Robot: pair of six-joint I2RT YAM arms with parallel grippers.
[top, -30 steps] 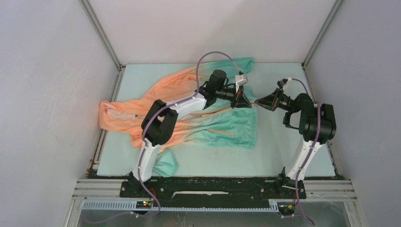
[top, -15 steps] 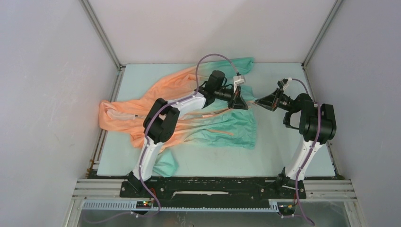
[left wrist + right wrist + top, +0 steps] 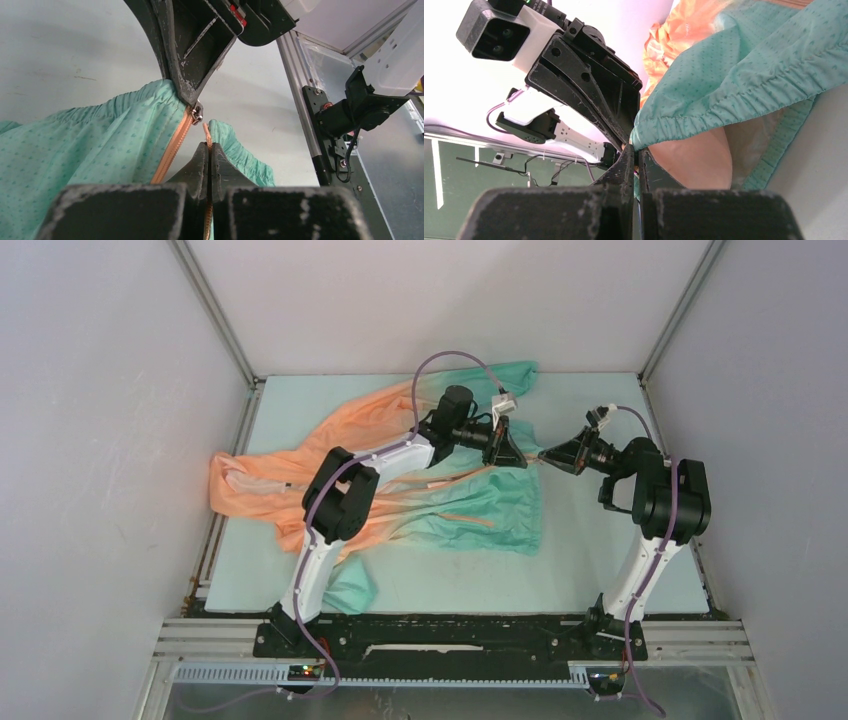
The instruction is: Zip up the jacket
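Note:
The jacket [image 3: 480, 505] lies spread on the teal table, peach-orange at the left and teal-green at the right, with its bottom hem lifted between the two grippers. My left gripper [image 3: 518, 456] is shut on one orange zipper tape [image 3: 206, 135] of the jacket [image 3: 100, 140], just below the metal slider [image 3: 196, 114]. The other tape [image 3: 172, 147] runs down from the slider. My right gripper [image 3: 545, 456] faces it, shut on the gathered teal hem [image 3: 704, 107] at the zipper's bottom end. Both grippers' tips nearly touch.
Grey enclosure walls surround the table [image 3: 600, 570]. An aluminium rail [image 3: 300, 105] runs along the table's near edge by both arms' bases. One teal sleeve end [image 3: 350, 590] lies near the left arm's base.
My left gripper has shifted slightly back and left, drawing the zipper tape and hem with it. The right gripper has stayed almost where it was.

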